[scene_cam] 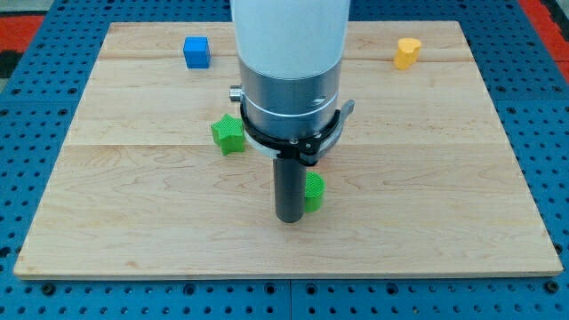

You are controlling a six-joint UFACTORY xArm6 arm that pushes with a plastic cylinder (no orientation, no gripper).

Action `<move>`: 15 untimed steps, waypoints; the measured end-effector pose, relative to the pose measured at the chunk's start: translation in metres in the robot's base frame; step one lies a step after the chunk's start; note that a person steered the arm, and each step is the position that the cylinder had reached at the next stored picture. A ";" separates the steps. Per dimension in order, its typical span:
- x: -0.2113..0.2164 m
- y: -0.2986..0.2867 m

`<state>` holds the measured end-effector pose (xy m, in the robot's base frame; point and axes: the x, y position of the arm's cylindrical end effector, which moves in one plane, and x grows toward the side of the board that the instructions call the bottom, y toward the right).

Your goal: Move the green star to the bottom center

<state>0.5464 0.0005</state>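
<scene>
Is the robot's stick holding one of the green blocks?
No, nothing is held. My tip only stands against the left side of a green block that the rod partly hides. The green star sits apart.

spare blocks sitting on the wooden board point(444, 231)
blue cube point(196, 52) top left, yellow block point(407, 52) top right, half-hidden green block point(315, 190) below centre

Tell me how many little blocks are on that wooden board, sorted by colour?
Green: 2, the green star and a green block partly hidden behind my tip, its shape unclear
Blue: 1, the blue cube
Yellow: 1, the yellow block
Total: 4
</scene>
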 end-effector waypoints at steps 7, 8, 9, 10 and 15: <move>-0.176 -0.033; -0.163 -0.033; -0.160 -0.060; -0.152 -0.071; -0.068 -0.091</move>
<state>0.4781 -0.0909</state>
